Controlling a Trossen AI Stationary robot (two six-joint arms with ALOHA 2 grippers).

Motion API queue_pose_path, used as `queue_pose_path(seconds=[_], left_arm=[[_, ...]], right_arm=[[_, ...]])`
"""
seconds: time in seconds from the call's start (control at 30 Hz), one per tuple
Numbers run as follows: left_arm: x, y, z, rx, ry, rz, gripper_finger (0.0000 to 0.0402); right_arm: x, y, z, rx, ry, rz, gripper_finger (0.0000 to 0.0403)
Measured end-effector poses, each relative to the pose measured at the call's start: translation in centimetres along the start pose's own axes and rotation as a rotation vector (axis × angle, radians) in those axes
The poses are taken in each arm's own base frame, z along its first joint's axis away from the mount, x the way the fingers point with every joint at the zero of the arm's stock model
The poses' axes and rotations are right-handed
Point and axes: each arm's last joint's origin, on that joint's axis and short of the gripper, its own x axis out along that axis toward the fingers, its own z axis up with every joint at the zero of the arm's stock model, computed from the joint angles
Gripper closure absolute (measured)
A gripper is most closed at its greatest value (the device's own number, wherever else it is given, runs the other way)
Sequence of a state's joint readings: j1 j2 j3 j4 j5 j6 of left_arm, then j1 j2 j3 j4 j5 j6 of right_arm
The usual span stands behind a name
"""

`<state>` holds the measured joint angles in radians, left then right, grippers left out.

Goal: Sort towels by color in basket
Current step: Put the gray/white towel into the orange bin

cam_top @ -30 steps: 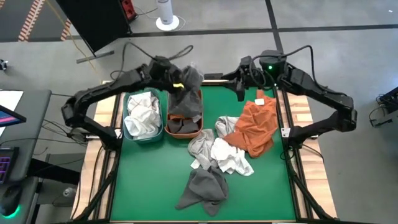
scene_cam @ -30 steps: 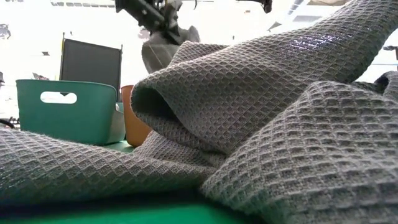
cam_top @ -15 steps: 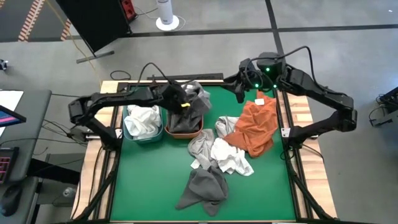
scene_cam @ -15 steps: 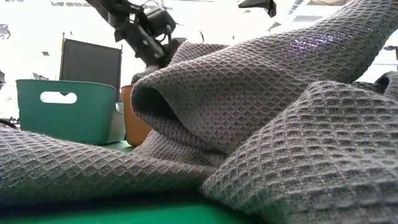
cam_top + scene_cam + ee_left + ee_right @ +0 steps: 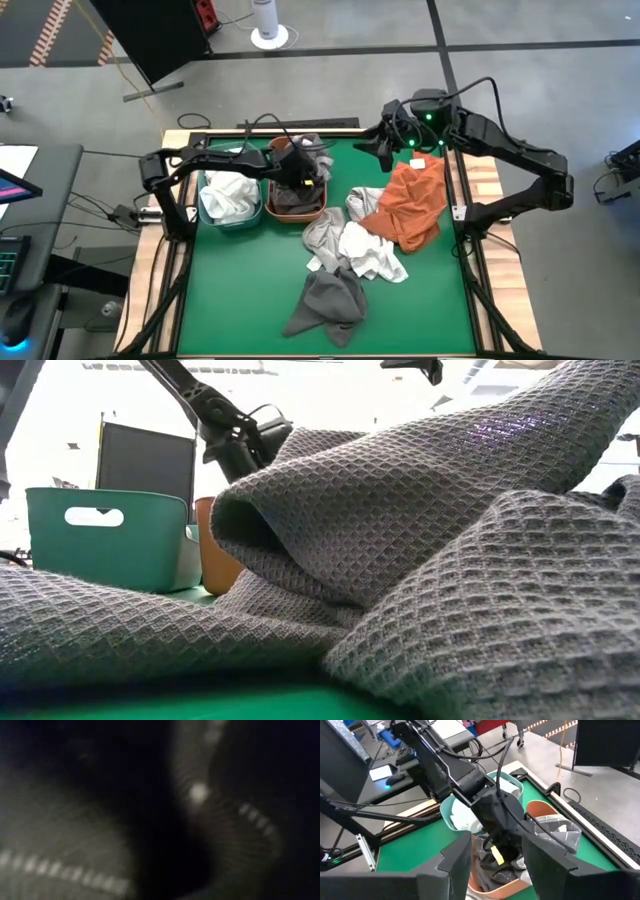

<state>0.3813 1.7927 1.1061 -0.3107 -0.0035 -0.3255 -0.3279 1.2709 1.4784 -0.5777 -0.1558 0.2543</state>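
My left gripper (image 5: 304, 177) is down inside the rust-orange basket (image 5: 272, 207), shut on a dark grey towel (image 5: 312, 150). Part of that towel lies over the basket's far rim. The gripper also shows in the right wrist view (image 5: 496, 842) and the low view (image 5: 240, 445). White towels (image 5: 228, 192) fill the teal basket (image 5: 205, 215). My right gripper (image 5: 497, 880) is open and empty, above the table's far right (image 5: 384, 150), beside the orange towel (image 5: 410, 200). My left gripper comes at the dark grey towel from above, pointing down into the orange basket. Its own body and the bunched cloth hide the place of contact. The towel rests in the basket, and one grey-checked part (image 5: 555, 832) lies over the far rim.
A pile of white and light grey towels (image 5: 352, 245) lies at the table's middle. Another dark grey towel (image 5: 325, 305) lies near the front edge and fills the low view (image 5: 430, 560). The green mat (image 5: 240, 280) is bare at the near left.
My left gripper has gone down and toward the table's near edge, into the orange basket. The dark grey towel hung from it above the basket. It now lies bunched in the basket and over its far rim.
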Motion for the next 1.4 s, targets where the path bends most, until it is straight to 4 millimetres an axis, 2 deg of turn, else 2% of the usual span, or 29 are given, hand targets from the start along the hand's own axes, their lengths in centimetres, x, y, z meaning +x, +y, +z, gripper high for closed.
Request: queue_pose_path(seconds=[0.1, 0.27, 0.4, 0.53, 0.63, 0.73, 0.9, 1.03, 1.13, 1.3, 1.4], left_arm=[[0.6, -0.6, -0.5, 0.051, 0.014, 0.015, 0.0353], [0.3, -1.2, -0.4, 0.103, 0.013, 0.018, 0.0321], [-2.0, -1.7, 1.0, 0.172, -0.003, -0.015, 0.0276], [-4.9, -2.5, 2.9, 0.238, -0.031, -0.031, 0.0211], [-6.6, -2.6, 3.7, 0.279, 0.006, -0.021, 0.0162], [-8.2, -2.8, 4.3, 0.316, 0.02, -0.018, 0.0132], [-11.0, -3.2, 5.5, 0.36, 0.014, -0.018, 0.0124], [-14.1, -3.7, 7.0, 0.428, -0.109, -0.024, 0.0129], [-15.7, -3.6, 7.6, 0.482, -0.195, 0.05, 0.0131], [-16.7, -3.6, 8.6, 0.48, -0.329, 0.081, 0.0131], [-15.8, -4.1, 9.0, 0.47, -0.398, 0.016, 0.0132]], right_arm=[[0.0, 0.0, -0.1, 0.001, 0.01, -0.001, 0.0203], [0.0, -0.1, -0.2, -0.006, 0.021, -0.005, 0.0203], [0.0, -0.1, -0.2, -0.013, 0.021, -0.005, 0.0203], [0.0, -0.1, -0.2, -0.022, 0.021, -0.006, 0.0203], [0.0, -0.1, -0.2, -0.023, 0.02, -0.006, 0.0203], [-0.1, -0.1, -0.2, -0.024, 0.019, -0.006, 0.0203], [-0.1, -0.1, -0.2, -0.025, 0.019, -0.005, 0.0203], [-0.1, -0.1, -0.2, -0.027, 0.018, -0.005, 0.0203], [-0.1, 0.0, -0.2, -0.027, 0.019, -0.005, 0.0203], [-0.1, 0.0, -0.2, -0.022, 0.019, -0.004, 0.0203], [-0.1, 0.0, -0.2, -0.016, 0.019, -0.004, 0.0203]])
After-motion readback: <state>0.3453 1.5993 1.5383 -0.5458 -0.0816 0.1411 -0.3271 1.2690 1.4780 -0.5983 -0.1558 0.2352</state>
